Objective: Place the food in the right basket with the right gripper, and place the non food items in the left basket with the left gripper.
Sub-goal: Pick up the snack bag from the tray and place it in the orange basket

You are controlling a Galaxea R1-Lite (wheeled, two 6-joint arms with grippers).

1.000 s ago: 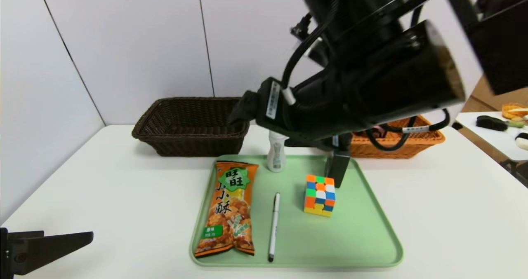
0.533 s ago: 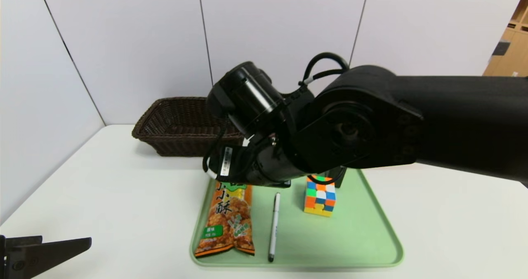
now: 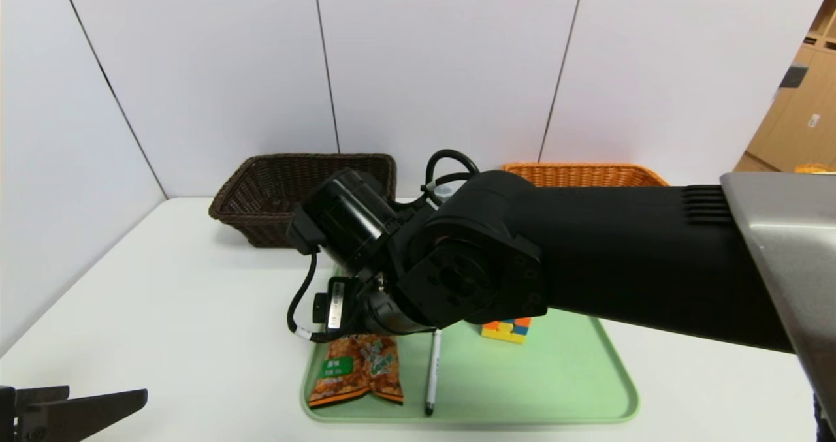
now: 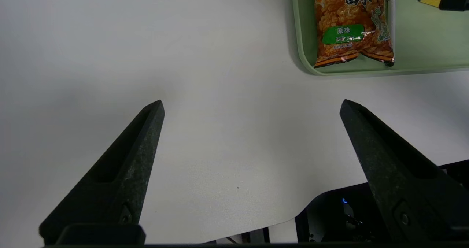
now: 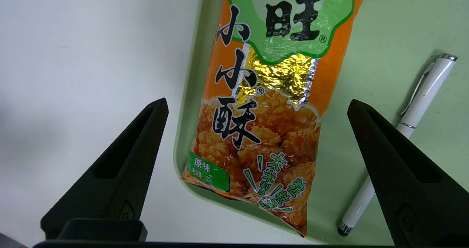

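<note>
Right gripper (image 5: 256,108), jaws spread wide, is hovering over the snack bag (image 5: 263,105) lying on the green tray (image 3: 555,390) near the desk's front edge, with pen (image 3: 432,370) and cube (image 3: 504,331) unsorted, left gripper (image 4: 253,108) idling open at the front-left corner.

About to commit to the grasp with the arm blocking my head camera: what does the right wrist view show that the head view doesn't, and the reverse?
Only the right wrist view: the right gripper, jaws open, above the orange snack bag's upper half with its green logo.
Only the head view: dark brown wicker basket, orange wicker basket, multicoloured puzzle cube, parked left gripper.
Both: bag's lower end, white pen, green plastic tray, white table.
</note>
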